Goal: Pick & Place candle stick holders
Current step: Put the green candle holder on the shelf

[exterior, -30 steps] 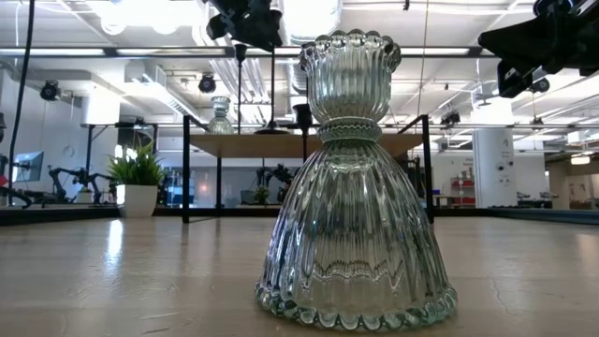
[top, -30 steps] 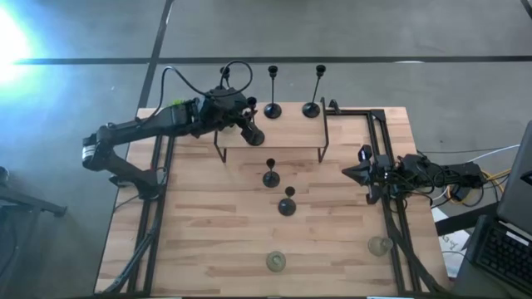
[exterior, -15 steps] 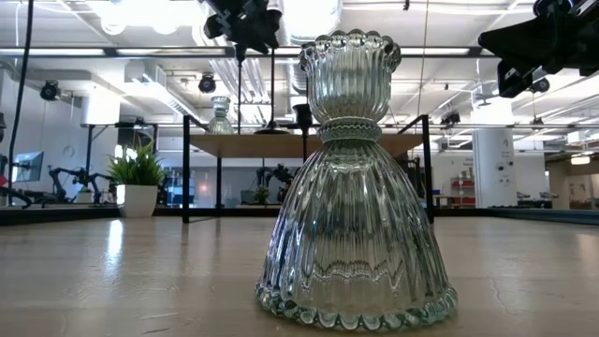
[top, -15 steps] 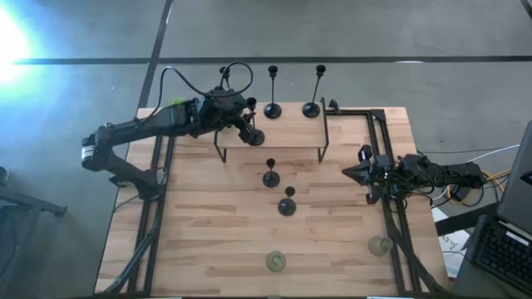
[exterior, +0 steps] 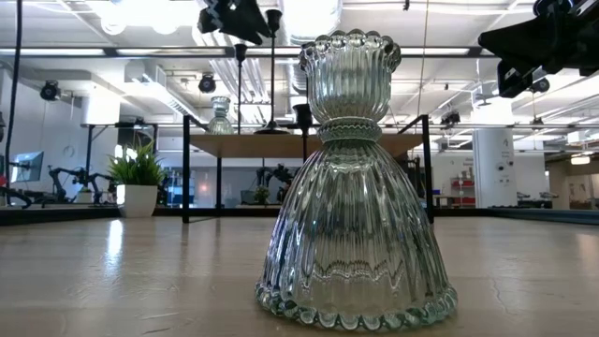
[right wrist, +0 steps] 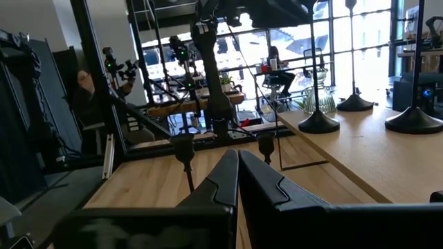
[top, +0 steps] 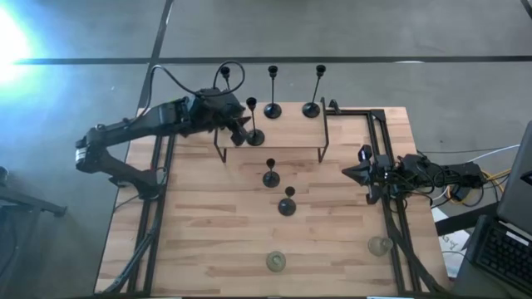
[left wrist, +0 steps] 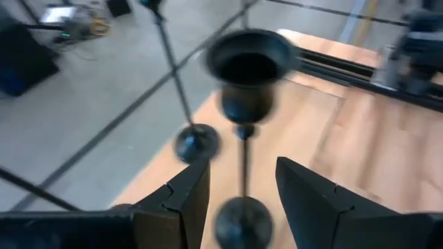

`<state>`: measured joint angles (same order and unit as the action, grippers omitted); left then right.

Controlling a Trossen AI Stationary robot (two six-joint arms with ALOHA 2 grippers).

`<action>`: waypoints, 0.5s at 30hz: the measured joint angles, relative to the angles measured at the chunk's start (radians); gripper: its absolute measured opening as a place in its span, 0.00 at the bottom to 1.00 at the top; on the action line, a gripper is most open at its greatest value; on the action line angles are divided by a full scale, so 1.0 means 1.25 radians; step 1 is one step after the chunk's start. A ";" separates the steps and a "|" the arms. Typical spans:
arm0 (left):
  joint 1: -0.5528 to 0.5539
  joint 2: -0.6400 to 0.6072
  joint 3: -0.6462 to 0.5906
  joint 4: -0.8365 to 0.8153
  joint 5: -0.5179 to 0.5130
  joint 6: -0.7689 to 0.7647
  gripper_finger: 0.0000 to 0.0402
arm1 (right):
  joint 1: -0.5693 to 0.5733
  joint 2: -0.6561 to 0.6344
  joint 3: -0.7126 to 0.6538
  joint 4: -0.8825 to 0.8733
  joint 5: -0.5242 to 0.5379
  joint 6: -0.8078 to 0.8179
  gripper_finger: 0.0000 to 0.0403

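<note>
black candle stick holder [left wrist: 243,104] stands upright between the left gripper [left wrist: 242,190] fingers (released, not touching). right gripper [top: 363,171] idles clenched, well apart.

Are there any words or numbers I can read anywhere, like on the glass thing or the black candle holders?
None can be read.
Glass candle holder: only ribbed glass, no writing.
Black candle stick holders: plain, no labels.
Laptop at the table's edge: keys too small to read.
Room behind the table: no sign is legible.
</note>
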<state>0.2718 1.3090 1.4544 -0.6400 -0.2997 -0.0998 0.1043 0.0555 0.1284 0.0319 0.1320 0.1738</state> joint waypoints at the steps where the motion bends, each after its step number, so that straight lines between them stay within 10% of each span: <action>1: 0.000 -0.002 0.000 -0.012 0.020 0.000 0.42 | 0.000 0.000 0.000 0.000 0.000 0.000 0.02; 7: -0.004 -0.020 0.000 -0.159 0.180 -0.014 0.42 | 0.000 0.000 0.000 0.000 0.000 0.000 0.02; 15: -0.093 -0.041 -0.042 -0.270 0.182 -0.090 0.42 | 0.000 0.000 0.000 0.000 0.000 0.000 0.02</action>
<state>0.1549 1.2575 1.4022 -0.9780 -0.0718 -0.2123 0.1046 0.0555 0.1281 0.0318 0.1318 0.1742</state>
